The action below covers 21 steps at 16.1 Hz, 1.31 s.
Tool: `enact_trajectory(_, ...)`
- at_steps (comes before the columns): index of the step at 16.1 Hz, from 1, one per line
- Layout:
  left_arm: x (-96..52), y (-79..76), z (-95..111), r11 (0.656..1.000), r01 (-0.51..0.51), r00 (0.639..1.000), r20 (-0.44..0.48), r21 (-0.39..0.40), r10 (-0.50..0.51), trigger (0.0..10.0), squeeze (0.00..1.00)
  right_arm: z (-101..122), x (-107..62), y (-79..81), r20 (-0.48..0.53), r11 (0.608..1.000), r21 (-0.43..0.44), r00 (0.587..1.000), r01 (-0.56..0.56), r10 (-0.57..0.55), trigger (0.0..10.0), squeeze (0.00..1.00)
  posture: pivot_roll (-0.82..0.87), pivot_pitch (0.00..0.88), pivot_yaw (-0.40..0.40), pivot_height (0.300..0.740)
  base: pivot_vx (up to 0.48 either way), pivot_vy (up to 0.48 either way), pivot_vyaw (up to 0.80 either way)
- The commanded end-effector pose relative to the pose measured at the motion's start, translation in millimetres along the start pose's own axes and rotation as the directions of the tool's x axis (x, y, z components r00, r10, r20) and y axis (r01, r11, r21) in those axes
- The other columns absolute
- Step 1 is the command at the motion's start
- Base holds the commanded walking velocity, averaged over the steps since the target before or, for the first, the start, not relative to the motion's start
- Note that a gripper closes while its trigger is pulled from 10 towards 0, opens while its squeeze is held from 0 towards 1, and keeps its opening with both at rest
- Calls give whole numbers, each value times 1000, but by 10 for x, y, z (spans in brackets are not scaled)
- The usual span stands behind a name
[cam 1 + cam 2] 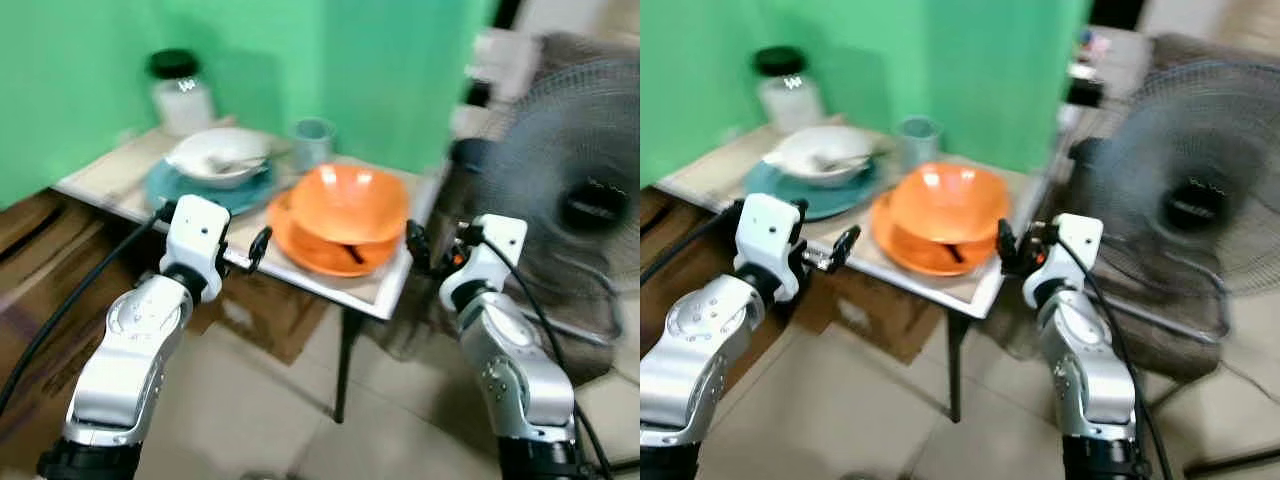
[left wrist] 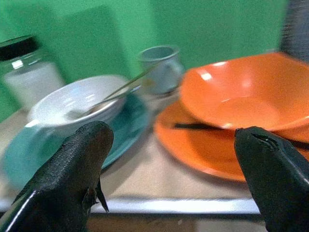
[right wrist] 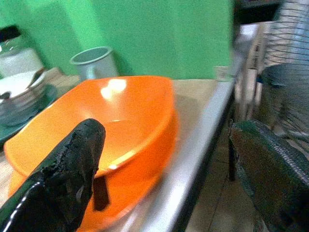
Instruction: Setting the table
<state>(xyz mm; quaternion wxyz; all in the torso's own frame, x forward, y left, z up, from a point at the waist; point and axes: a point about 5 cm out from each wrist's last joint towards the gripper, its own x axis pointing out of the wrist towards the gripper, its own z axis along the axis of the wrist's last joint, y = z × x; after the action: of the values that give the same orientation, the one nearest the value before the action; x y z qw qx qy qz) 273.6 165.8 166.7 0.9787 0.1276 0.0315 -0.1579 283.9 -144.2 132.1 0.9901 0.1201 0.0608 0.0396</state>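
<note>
An orange bowl [image 1: 350, 200] sits on an orange plate [image 1: 300, 250] at the near right of a small table [image 1: 375, 300], with a black utensil [image 2: 193, 126] lying between them. Further back, a white bowl [image 1: 215, 155] holding a spoon [image 2: 116, 92] rests on a teal plate [image 1: 165, 188]. A grey-blue cup [image 1: 312, 140] stands behind them. My left gripper [image 1: 258, 248] hovers open at the table's front edge, facing the gap between the two plates. My right gripper [image 1: 418, 245] is open just off the table's right edge, beside the orange bowl.
A glass jar with a black lid [image 1: 180, 95] stands at the table's back left against a green wall. A large floor fan [image 1: 580, 190] is close on the right. Cardboard boxes [image 1: 40, 250] sit left of and under the table. Tiled floor lies in front.
</note>
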Motion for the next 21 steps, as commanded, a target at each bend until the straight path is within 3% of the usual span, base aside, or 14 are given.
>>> enact_trajectory(1, 1, 15, -10, 1000, 0, 1000, -5, 2, 0, 10000, 502, 35, 18, 28, 10, 1000, 2, 1000, -5, 5, 10000, 0, 170, 0, 20, 740, 251, 0, 800)
enact_trajectory(3, 14, 7, -7, 1000, 10, 1000, -4, 4, -10, 10000, 502, 46, 8, -16, 20, 999, 47, 1000, 22, -23, 10000, 0, 165, 0, 23, 740, 253, 0, 0)
enact_trajectory(21, 5, -17, -17, 999, 41, 999, -6, 7, -41, 10000, 494, 33, 7, 16, 8, 998, 63, 1000, 3, -3, 10000, 0, 173, 0, 19, 740, 291, 0, -48)
